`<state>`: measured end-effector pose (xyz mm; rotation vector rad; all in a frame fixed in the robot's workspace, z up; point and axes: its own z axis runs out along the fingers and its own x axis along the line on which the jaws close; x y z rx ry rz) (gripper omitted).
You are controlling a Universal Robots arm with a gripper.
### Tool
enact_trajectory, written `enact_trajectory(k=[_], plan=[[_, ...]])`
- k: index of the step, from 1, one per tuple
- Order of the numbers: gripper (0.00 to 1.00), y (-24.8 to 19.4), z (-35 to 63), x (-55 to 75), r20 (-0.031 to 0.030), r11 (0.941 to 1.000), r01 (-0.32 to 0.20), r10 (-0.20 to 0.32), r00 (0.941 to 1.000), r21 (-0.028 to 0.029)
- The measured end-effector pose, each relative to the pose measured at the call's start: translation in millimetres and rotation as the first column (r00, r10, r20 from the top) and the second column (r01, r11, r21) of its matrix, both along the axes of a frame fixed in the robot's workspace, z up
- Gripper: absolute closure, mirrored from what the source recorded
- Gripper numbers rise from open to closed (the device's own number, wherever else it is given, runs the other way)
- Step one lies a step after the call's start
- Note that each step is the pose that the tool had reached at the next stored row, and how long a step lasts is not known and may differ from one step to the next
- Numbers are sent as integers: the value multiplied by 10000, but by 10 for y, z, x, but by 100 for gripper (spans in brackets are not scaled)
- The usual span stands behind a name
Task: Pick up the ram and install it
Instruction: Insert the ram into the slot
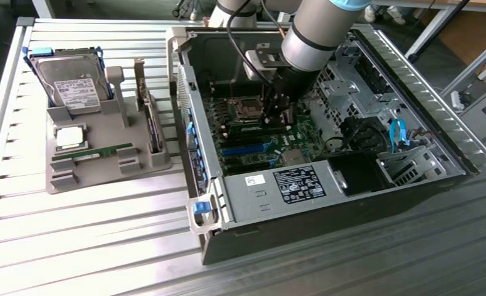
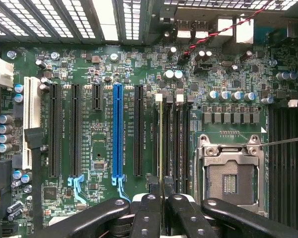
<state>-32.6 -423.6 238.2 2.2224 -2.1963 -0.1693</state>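
Ram is gripped edge-on by the tool, which is closed tightly on it. It is held along a memory slot just beside the processor socket.

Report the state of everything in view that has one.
Long thin green ram stick: held edge-on at the black memory slots.
Gripper: shut on that stick.
Second green ram stick: lying in the grey tray.
Silver processor socket: empty.
Silver hard drive: standing upright in the tray.
Black computer case: side open.
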Motion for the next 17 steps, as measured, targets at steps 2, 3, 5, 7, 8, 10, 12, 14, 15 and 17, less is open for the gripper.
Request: enact_trajectory(k=[2, 3, 5, 7, 8, 10, 12, 14, 15, 17], plan=[[89, -17, -6, 0, 1, 10000, 0, 0, 10000, 2], [89, -24, -10, 0, 1, 10000, 1, -1, 10000, 3], [89, -30, -14, 29, 0, 10000, 2, -2, 10000, 0], [89, -30, -15, 34, 1, 10000, 8, -8, 10000, 2], [89, -31, -18, 34, 1, 10000, 95, -95, 10000, 3], [89, -31, -20, 34, 0, 9997, 240, -240, 9997, 1], [89, -32, -26, 34, 1, 9997, 242, -242, 9997, 1], [89, -32, -30, 34, 0, 9997, 242, -242, 9997, 1], [89, -32, -31, 34, 1, 9997, 242, -242, 9997, 1], [89, -32, -33, 34, 1, 9998, 209, -209, 9998, 1]])
